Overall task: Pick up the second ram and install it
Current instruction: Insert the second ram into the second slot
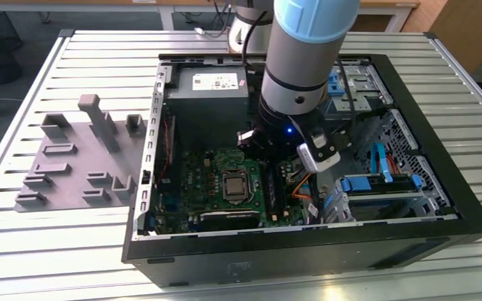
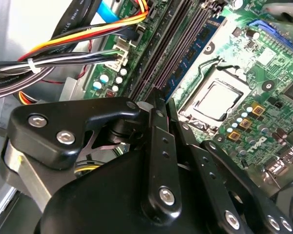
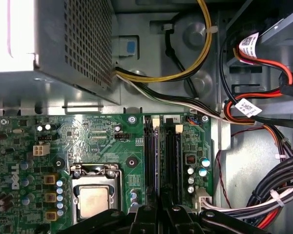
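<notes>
Insertion step: at the exterior view's centre the arm (image 1: pixel 295 81) reaches into the case (image 1: pixel 442 157), its gripper (image 2: pixel 158 100) apparently pinching the second ram (image 2: pixel 188 61) (blue-green, edge-on) along the black slots (image 3: pixel 175 156); seating calls for square, straight pressure

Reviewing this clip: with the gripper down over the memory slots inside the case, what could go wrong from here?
Risks, as judgement:
1. The gripper sits right over the memory slots; a slightly skewed push may jam a stick rather than seat it.
2. The cable bundle runs beside the slots and could snag the gripper's linkage.
3. The processor socket lies close by, so sideways drift might strike it.
</notes>
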`<state>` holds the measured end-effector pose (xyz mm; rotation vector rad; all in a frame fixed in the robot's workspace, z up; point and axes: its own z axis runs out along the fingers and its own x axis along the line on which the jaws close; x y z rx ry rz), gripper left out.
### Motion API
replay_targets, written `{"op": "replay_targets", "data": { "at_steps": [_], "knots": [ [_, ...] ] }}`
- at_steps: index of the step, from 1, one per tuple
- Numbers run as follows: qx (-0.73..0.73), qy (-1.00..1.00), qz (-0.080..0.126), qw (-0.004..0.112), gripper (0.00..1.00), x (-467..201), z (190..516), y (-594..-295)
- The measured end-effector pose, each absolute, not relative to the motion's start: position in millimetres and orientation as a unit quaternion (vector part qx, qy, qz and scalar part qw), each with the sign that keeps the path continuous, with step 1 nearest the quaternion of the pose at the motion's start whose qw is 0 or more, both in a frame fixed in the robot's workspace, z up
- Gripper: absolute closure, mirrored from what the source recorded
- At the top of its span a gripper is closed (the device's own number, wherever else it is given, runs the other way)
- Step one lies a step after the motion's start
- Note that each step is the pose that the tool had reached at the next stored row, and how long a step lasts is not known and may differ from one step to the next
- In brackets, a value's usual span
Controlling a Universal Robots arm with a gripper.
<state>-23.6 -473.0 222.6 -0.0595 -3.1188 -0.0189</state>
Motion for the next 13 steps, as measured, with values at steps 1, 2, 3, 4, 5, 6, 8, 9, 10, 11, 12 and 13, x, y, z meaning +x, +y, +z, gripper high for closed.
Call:
{"op": "replay_targets", "data": {
  "at_steps": [1,2,3,4,5,6,8,9,10,11,12,13],
  "knots": [
    [-0.019,-1.000,-0.006,0.011,0.86,-23.6,221.4,-473.0],
    [-0.019,-1.000,-0.006,0.011,0.86,-23.5,220.2,-473.0],
    [-0.019,-1.000,-0.006,0.011,0.86,-23.4,219.0,-473.0],
    [-0.019,-1.000,-0.006,0.011,0.86,-23.4,217.7,-473.0],
    [-0.019,-1.000,-0.006,0.011,0.86,-23.4,216.6,-473.0],
    [-0.018,-1.000,-0.006,0.011,0.86,-23.4,215.7,-473.0],
    [-0.017,-1.000,-0.006,0.012,0.86,-23.4,214.7,-473.2],
    [-0.016,-1.000,-0.006,0.012,0.86,-23.4,214.5,-473.4],
    [-0.016,-1.000,-0.006,0.012,0.86,-23.4,214.4,-473.6],
    [-0.016,-1.000,-0.006,0.012,0.86,-23.4,214.5,-473.7],
    [-0.016,-1.000,-0.006,0.012,0.86,-23.4,214.5,-473.7],
    [-0.016,-1.000,-0.006,0.012,0.86,-23.4,214.5,-473.7]
  ]
}}
